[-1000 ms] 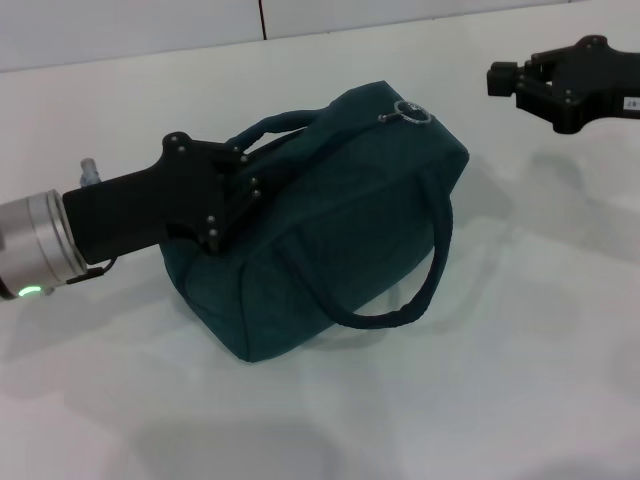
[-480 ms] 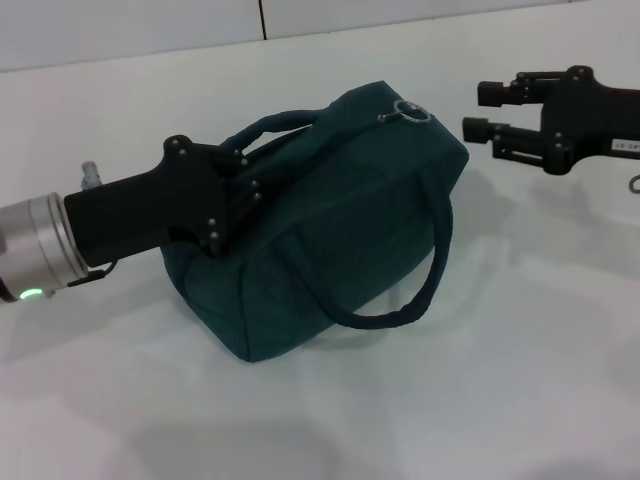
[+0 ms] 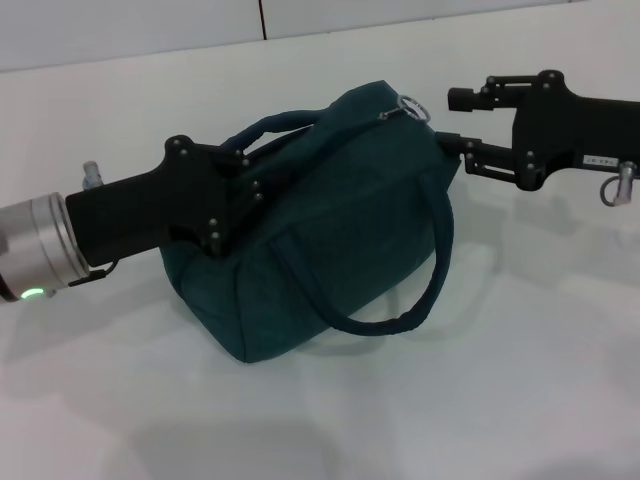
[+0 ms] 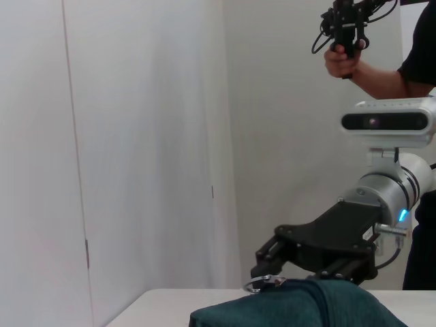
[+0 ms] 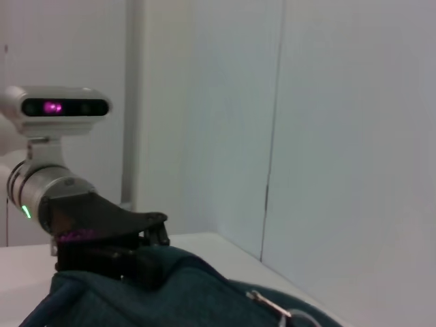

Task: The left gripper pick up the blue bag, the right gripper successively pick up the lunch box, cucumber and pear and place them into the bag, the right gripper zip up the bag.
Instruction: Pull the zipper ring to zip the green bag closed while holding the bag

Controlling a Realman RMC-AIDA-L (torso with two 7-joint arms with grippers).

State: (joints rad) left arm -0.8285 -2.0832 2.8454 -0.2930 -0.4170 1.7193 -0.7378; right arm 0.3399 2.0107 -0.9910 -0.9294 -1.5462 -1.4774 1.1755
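Teal fabric, soft and slouching — the blue bag (image 3: 330,220) sits on the white desk (image 3: 500,380), its rounded strap handle (image 3: 400,318) drooping down the near side. At its top far corner a metal zipper ring (image 3: 412,105) stands out. Left gripper (image 3: 235,195) is at the bag's near end; its fingers are clenched on the fabric, and it seems to brace the bag. Right gripper (image 3: 455,120) sits just beside the ring, fingers (image 3: 470,97) spread apart, apparently lined up for the zip pull.
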